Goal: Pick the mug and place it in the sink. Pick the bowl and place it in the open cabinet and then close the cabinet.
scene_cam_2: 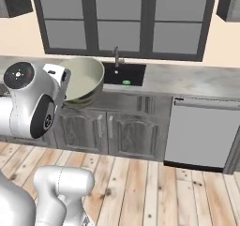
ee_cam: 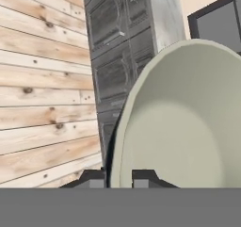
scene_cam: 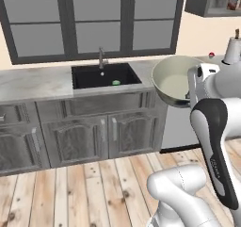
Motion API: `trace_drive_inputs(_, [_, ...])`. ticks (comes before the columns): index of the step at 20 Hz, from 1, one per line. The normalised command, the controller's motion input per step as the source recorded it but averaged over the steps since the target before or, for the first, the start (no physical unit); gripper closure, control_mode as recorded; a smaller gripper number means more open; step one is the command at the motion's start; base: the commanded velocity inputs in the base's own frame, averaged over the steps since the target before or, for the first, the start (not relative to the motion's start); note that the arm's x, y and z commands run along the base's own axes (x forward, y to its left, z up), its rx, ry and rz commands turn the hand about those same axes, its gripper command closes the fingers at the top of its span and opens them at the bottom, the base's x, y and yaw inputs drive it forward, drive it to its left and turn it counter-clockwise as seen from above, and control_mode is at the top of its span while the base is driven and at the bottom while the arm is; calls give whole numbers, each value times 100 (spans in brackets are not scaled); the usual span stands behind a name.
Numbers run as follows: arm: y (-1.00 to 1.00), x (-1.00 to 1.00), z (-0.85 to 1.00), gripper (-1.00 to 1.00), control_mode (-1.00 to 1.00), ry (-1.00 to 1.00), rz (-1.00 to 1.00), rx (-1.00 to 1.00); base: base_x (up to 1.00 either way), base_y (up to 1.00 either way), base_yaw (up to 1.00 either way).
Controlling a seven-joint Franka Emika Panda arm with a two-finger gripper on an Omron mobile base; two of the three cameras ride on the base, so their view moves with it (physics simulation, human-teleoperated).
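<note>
1. The mug [scene_cam: 116,83] already lies in the sink [scene_cam: 89,75]; that part looks done.
2. The hand [ee_cam: 119,175] grips the rim of the bowl [scene_cam: 174,80], held in the air before the surface [scene_cam: 33,82].
3. Left: put the bowl into the cabinet [scene_cam: 200,2], then close it.

The sink [scene_cam: 106,75] is set into the tabletop [scene_cam: 37,82] below the window [scene_cam: 94,19], with the faucet [scene_cam: 100,57] at its rear edge and the mug [scene_cam: 116,83] inside the basin. The bowl [scene_cam: 173,80] is held off the tabletop, tilted, to the right of the sink in the left base view, its rim clamped between the tips of the claw [ee_cam: 119,178]. The cabinet [scene_cam: 214,0] hangs on the wall above and to the right of the bowl, and the dishwasher [scene_cam_2: 201,133] stands under the tabletop to the right of the sink.
</note>
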Motion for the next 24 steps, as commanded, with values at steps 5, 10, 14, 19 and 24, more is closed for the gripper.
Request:
trace_drive_inputs(5, [0,0,0,100,100,0,0,0,-45,-24,-33])
trace_drive_inputs(10, [0,0,0,100,100,0,0,0,-36,-7,-33])
trace_drive_inputs(14, [0,0,0,100,100,0,0,0,-34,0,-29])
trace_drive_inputs(19, [0,0,0,100,100,0,0,0,-11,-12,-23])
trace_drive_inputs(24, [0,0,0,100,100,0,0,0,52,-59,-10])
